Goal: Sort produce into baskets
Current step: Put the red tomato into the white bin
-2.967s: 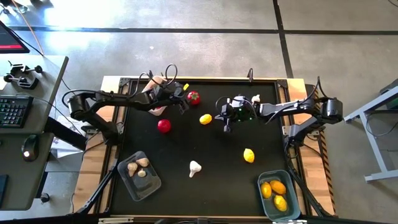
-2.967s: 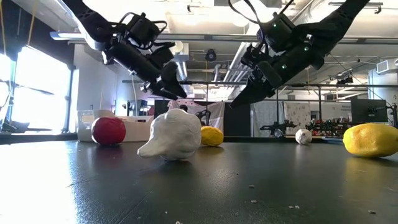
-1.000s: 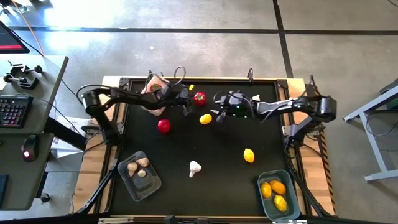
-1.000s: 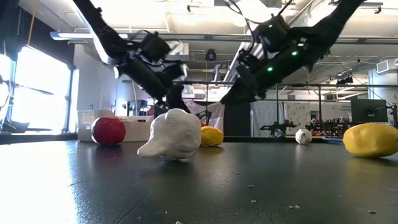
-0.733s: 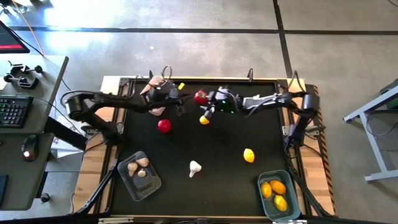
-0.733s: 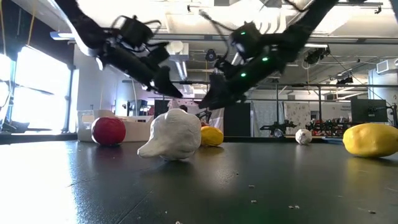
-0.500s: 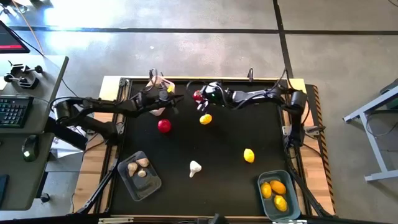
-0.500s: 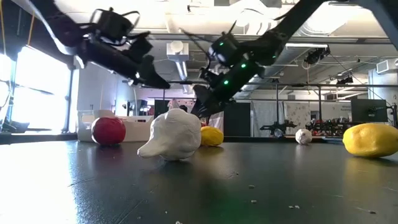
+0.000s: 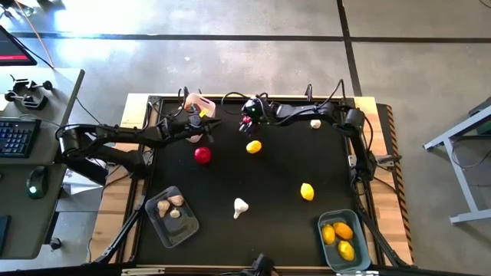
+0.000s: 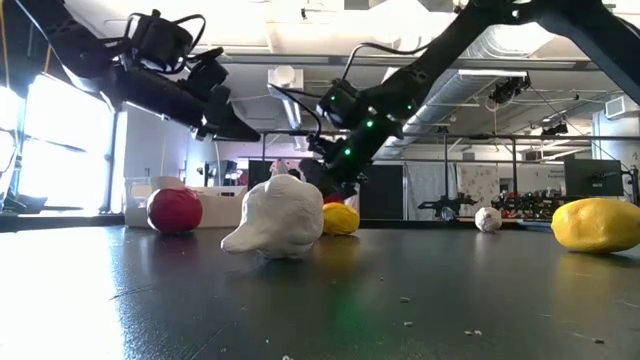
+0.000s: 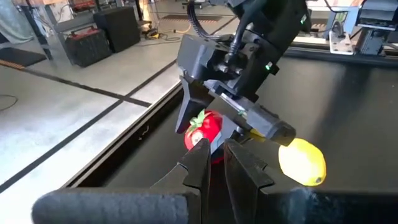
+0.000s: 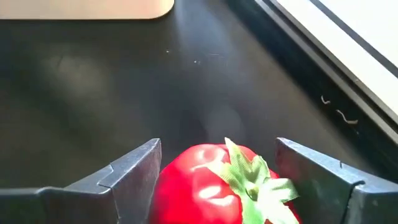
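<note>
R gripper (image 12: 214,171), fingers spread wide, straddles the red round tomato w/ green top (image 12: 224,183) at table's 12 o'clock, not yet clamped; L gripper (image 11: 214,163), fingers near-shut & empty, waits nearby — off-centre squeeze could roll tomato off back edge.

One camera looks straight down on the whole worktop (image 9: 268,176), another level across it from its near edge, and both wrist cameras closely share the far-edge tomato (image 12: 221,183).
</note>
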You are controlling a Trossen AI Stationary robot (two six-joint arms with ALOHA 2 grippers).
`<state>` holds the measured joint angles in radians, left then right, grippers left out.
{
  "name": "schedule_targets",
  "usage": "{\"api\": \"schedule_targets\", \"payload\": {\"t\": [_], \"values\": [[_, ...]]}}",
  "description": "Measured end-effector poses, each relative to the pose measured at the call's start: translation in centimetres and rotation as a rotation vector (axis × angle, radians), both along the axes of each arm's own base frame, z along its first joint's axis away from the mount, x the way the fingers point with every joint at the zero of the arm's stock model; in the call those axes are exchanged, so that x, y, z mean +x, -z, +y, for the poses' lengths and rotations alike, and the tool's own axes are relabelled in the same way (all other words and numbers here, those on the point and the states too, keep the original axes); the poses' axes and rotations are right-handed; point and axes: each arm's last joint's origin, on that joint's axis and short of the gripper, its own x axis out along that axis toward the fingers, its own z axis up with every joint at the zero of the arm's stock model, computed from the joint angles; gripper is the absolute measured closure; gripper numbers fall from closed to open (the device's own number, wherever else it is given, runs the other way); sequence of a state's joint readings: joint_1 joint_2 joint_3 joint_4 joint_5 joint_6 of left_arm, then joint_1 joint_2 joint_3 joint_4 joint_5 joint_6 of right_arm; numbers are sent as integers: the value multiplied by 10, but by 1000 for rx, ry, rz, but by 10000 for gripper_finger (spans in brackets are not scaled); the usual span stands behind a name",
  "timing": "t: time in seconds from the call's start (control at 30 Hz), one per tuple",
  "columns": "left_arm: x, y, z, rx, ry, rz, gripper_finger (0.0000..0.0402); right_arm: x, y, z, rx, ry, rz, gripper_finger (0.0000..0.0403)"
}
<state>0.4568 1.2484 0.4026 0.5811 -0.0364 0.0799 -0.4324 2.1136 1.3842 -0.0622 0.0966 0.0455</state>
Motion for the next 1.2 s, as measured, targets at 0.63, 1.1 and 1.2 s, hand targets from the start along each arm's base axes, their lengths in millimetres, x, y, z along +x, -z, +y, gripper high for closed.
{"api": "schedule_targets", "payload": {"t": [0.63,1.1,1.2], "values": [[-4,-5,0,5,-40,-23,369,6,-41,5,19,-65,-20,170],[-50,-36,-16,59,-36,-215,369,56,-72,60,-124,-139,-479,172],[-57,-42,-19,72,-40,-236,369,68,-75,57,-146,-129,-518,173]]}}
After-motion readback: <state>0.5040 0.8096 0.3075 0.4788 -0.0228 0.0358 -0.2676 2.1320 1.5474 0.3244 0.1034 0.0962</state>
